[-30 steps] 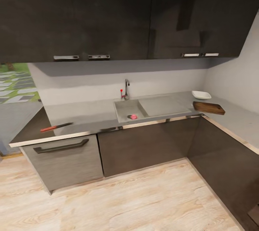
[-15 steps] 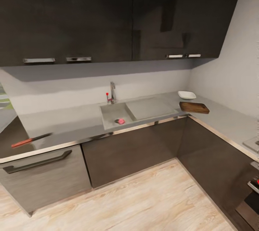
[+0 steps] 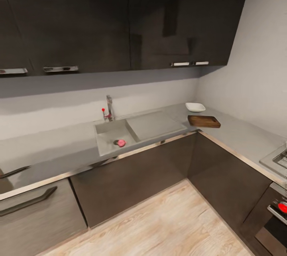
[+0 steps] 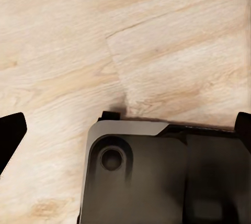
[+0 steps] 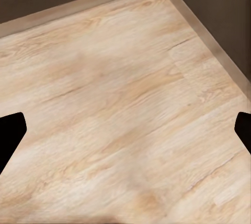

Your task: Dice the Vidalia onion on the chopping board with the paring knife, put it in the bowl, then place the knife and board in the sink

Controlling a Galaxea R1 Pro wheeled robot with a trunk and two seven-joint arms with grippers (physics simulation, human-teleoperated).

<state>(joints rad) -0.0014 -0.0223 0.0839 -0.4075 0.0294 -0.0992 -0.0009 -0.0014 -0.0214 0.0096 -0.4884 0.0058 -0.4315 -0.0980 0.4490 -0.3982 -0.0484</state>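
The grey steel sink (image 3: 107,144) is set in the long grey countertop (image 3: 56,150), with its chrome tap and red knob (image 3: 108,109) behind it. The pinkish-red Vidalia onion (image 3: 121,142) lies in the basin by the drain. At the far right corner the white bowl (image 3: 195,107) stands just behind the brown chopping board (image 3: 204,121). The paring knife's dark blade (image 3: 16,171) pokes in at the left edge, its handle out of frame. My left gripper (image 4: 125,132) and right gripper (image 5: 125,132) hang open over the floor, holding nothing.
Dark wall cabinets (image 3: 119,20) hang above the counter and dark base cabinets (image 3: 135,176) stand below. A hob (image 3: 277,158) and an oven with a red knob (image 3: 282,207) are at the right. Light wood floor (image 3: 167,224) lies ahead. My grey base (image 4: 157,177) is under the left gripper.
The whole head picture has slid left as the camera turned right. The knife has nearly left the frame and the hob and oven have come in. Nothing on the counter moved.
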